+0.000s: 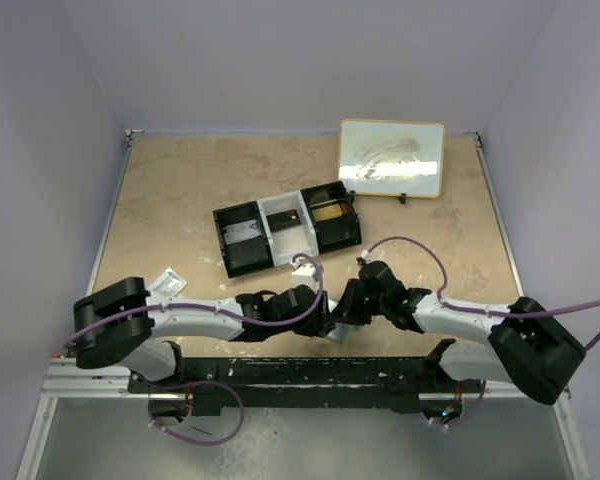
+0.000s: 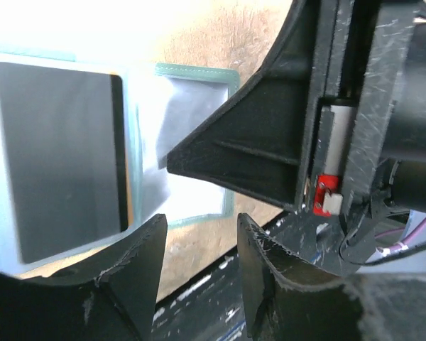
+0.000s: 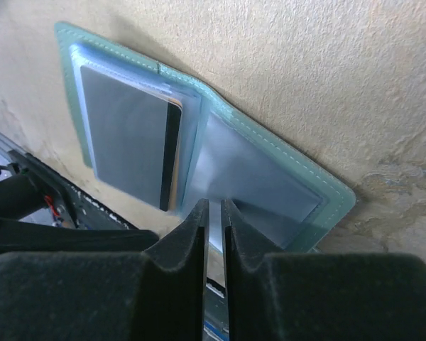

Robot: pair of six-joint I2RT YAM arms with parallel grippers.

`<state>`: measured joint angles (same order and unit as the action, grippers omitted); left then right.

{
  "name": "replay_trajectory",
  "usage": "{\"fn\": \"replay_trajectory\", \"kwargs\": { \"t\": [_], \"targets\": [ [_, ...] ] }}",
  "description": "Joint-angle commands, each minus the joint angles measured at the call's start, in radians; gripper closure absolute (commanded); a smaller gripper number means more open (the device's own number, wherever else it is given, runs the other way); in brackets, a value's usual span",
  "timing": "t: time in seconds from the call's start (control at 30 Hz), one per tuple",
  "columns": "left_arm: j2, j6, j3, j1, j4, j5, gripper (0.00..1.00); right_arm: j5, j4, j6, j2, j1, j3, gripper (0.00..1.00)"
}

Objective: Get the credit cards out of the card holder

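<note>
Teal-edged and pale blue inside, the card holder (image 3: 270,170) lies open and flat on the worktop (image 3: 326,71). A dark card (image 3: 124,138) sits in one half's pocket, with an orange card (image 3: 173,160) showing only as an edge beneath it. The right end effector (image 3: 214,213) meets the holder's other half at its near edge, jaws almost clenched; whether they pinch it I cannot tell. The left end effector (image 2: 202,222) stands released and empty, just beside the holder.
</note>
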<state>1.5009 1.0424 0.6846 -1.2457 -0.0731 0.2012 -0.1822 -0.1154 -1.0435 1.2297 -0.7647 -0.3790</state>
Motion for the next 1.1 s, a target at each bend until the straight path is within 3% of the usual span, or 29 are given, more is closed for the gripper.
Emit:
{"fn": "replay_trajectory", "kwargs": {
  "t": [0.0, 0.17, 0.43, 0.6, 0.83, 1.07],
  "targets": [
    [-0.133, -0.082, 0.001, -0.004, 0.123, 0.059, 0.57, -0.046, -0.142, -0.025, -0.013, 0.005, 0.070, 0.84],
    [-0.233, -0.116, -0.003, 0.035, 0.285, 0.174, 0.52, -0.038, -0.165, -0.024, -0.013, 0.005, 0.083, 0.81],
    [-0.165, -0.144, -0.003, 0.098, 0.235, 0.174, 0.55, -0.031, -0.270, -0.095, -0.031, 0.005, 0.112, 0.79],
    [-0.072, -0.155, 0.024, 0.103, 0.217, 0.178, 0.62, -0.046, -0.357, -0.124, -0.018, 0.005, 0.134, 0.77],
    [-0.047, -0.140, 0.009, 0.103, 0.190, 0.132, 0.80, -0.056, -0.417, -0.150, 0.070, 0.010, 0.126, 0.77],
    [-0.059, -0.129, -0.015, 0.102, 0.176, 0.077, 0.87, -0.084, -0.454, -0.146, 0.173, 0.025, 0.109, 0.81]
  ]
}}
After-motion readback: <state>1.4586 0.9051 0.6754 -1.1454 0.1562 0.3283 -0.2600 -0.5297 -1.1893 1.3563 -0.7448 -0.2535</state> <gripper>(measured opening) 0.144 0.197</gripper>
